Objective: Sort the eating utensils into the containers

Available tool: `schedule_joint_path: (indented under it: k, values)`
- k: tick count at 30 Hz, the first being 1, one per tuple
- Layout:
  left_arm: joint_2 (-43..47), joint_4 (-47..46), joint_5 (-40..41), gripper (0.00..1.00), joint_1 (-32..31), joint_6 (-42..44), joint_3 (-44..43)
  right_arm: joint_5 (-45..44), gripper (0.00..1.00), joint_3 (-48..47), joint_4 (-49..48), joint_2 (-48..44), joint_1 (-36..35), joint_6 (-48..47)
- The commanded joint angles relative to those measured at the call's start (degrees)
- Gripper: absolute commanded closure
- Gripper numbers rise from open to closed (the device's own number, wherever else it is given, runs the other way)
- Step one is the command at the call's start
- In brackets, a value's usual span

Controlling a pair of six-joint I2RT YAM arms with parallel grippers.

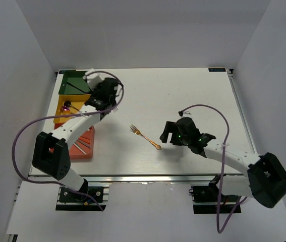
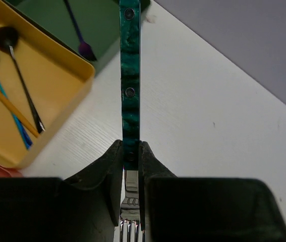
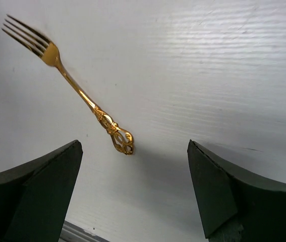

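Your left end effector point(image 2: 130, 166) pinches a teal fork point(image 2: 130, 80) beside the yellow tray point(image 2: 77, 88); your right end effector point(image 3: 132, 191) gapes empty, the gold fork point(image 3: 82, 93) on the counter point(image 1: 183, 96).

The work surface is a white table point(image 1: 183, 91) with a faint lengthwise grain; its near edge is finished by a metal rail point(image 1: 148, 177), and a second rail point(image 1: 241, 111) is fitted along the right side. The table is enclosed on three sides by plain pale grey panels: a back panel point(image 1: 143, 30), a left panel point(image 1: 6, 75) and a right panel point(image 1: 279, 65); the two side panels are seen sloping outward toward the top of the view. A small dark label point(image 1: 217, 70) is fixed at the far right corner; its text cannot be read. Lighting is even and diffuse; soft shadows are cast on the table surface.
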State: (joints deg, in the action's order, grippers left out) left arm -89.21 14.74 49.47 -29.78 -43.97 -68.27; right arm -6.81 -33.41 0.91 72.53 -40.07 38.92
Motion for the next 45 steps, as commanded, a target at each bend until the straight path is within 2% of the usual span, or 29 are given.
schedule_joint_path:
  k: [1,5,10,12,16,20,29,31,32,33,35,36,40,45]
  values:
    - [3.2,5.5,-5.1,1.0,6.3,0.0,-6.4,-8.9,0.11,-3.1,6.1,-6.8,0.4,-1.9]
    - [0.0,6.3,-7.3,1.0,15.9,2.3,-11.7,-7.2,0.11,-2.8,7.3,-10.7,0.7,-4.1]
    - [-11.4,4.9,-9.7,1.0,24.0,1.4,-21.4,-3.6,0.11,-2.0,7.2,-13.1,0.9,-6.0]
    - [-15.4,3.3,-9.4,1.0,24.9,1.3,-24.2,-3.3,0.11,-1.8,7.2,-13.6,0.8,-6.1]
    - [-26.2,-4.2,-8.5,1.0,26.6,6.3,-30.0,-1.9,0.11,-1.5,7.8,-14.9,0.9,-7.4]
    - [-33.9,-7.2,-13.2,1.0,29.5,8.2,-35.7,-2.2,0.11,-0.6,8.1,-16.5,0.8,-8.0]
    - [-37.7,-8.9,-12.1,1.0,32.2,8.8,-37.6,-2.8,0.11,0.0,8.3,-20.1,0.8,-8.6]
    - [-38.1,-8.2,-13.5,0.91,32.2,9.3,-39.2,-2.9,0.11,0.3,8.2,-20.5,0.9,-8.3]
    - [-38.3,-7.7,-13.9,0.8,32.2,9.4,-39.9,-2.7,0.11,0.3,8.1,-20.5,0.8,-8.2]
    - [-39.1,-7.2,-14.1,0.63,32.3,9.5,-40.7,-2.5,0.11,0.3,8.2,-20.5,0.9,-7.9]
    - [-39.7,-5.3,-14.4,0.45,32.3,9.9,-42.9,-2.2,0.11,0.5,8.3,-20.6,0.8,-7.7]
    - [-40.3,-4.8,-14.5,0.3,32.3,10.0,-43.6,-2.1,0.11,0.6,8.6,-20.8,0.9,-7.5]
    - [-40.2,-1.8,-16.7,0.02,32.3,10.8,-47.1,-2.2,0.11,0.8,9.6,-23.0,0.9,-7.4]
    - [-34.1,0.3,-27.9,0.02,32.2,11.1,-46.9,-3.0,0.11,0.5,10.8,-25.9,0.8,-7.9]
